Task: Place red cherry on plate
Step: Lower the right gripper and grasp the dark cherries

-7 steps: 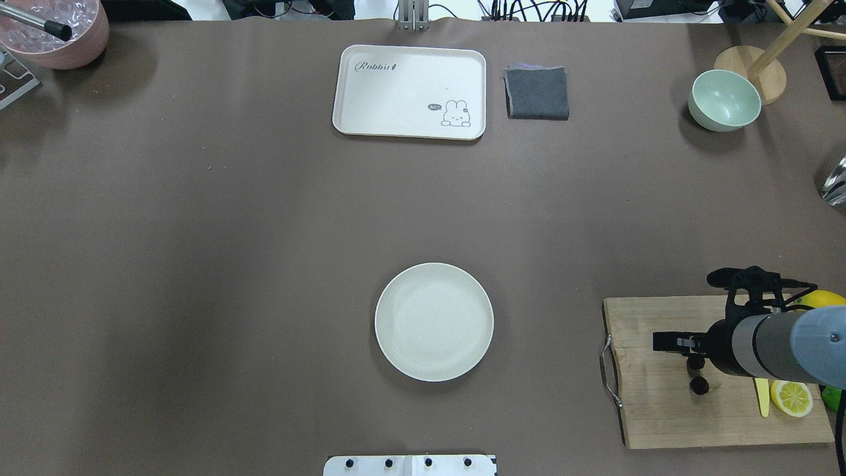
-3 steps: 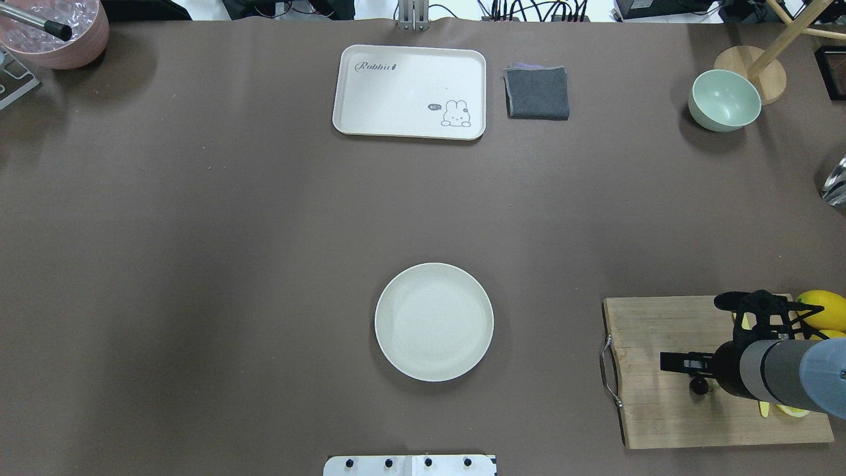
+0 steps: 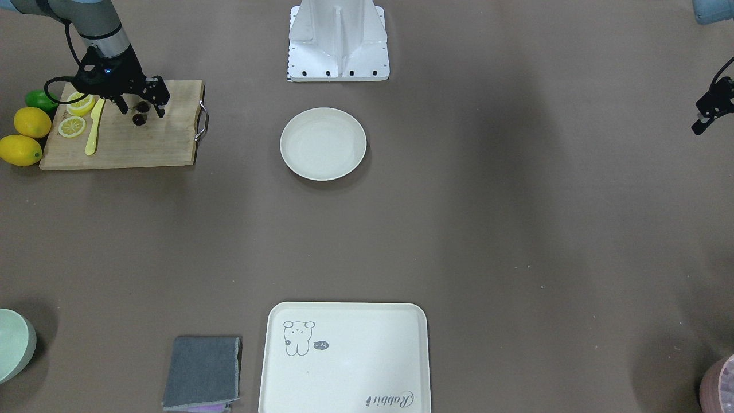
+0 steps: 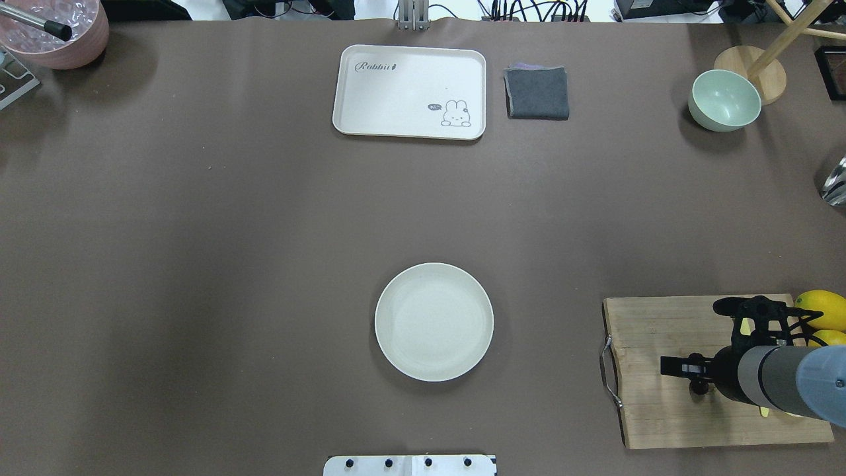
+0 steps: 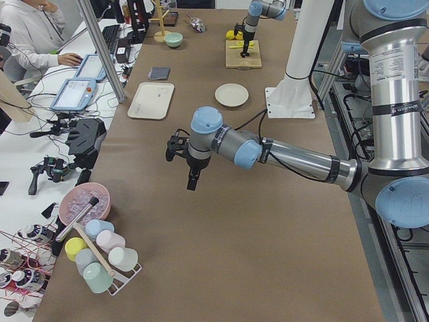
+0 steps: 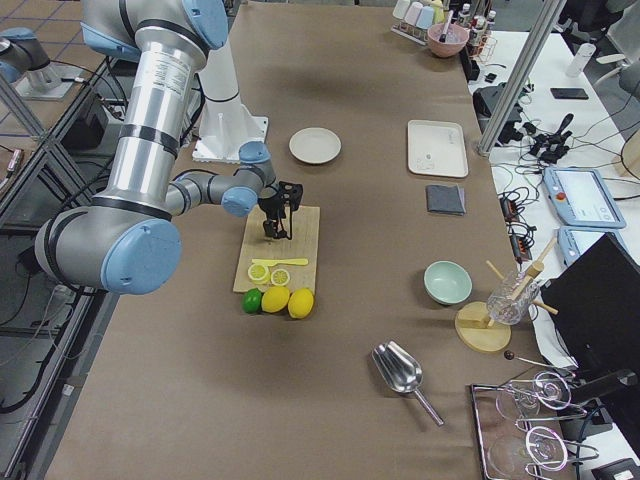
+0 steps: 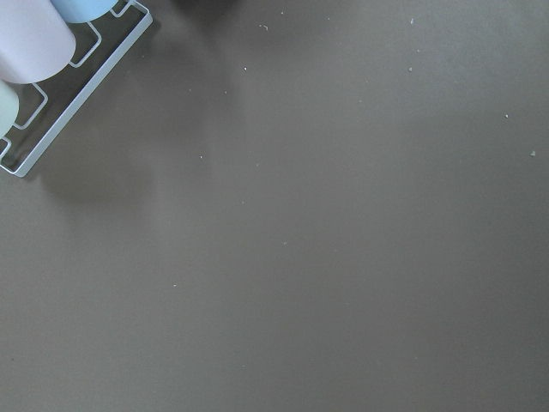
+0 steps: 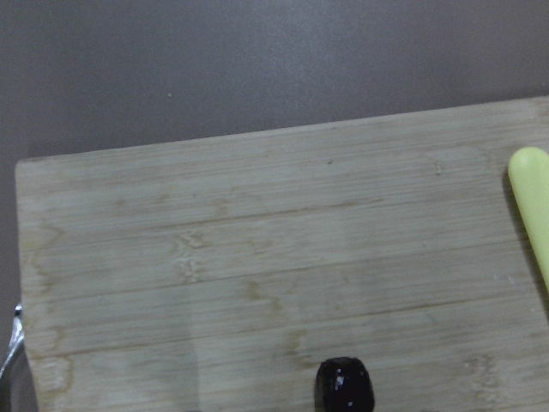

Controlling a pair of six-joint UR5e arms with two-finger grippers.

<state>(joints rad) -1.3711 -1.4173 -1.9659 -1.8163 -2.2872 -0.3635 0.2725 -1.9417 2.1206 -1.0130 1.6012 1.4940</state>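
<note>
Right end effector point(image 3: 143, 112), upper left: jaws apart astride red cherry point(image 3: 138, 119) on board point(image 3: 149, 143) | plate point(image 3: 323, 143) mid-frame, well apart | left end effector point(image 3: 699, 126): can't tell

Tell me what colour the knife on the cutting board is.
Pale yellow; the knife shows best in the front-facing view.

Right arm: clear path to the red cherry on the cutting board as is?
Probably yes. The right tool hangs open just above the red cherry on the wooden cutting board, jaws seemingly either side of it. The yellow knife and lemon slices lie apart from it; nothing covers it.
</note>
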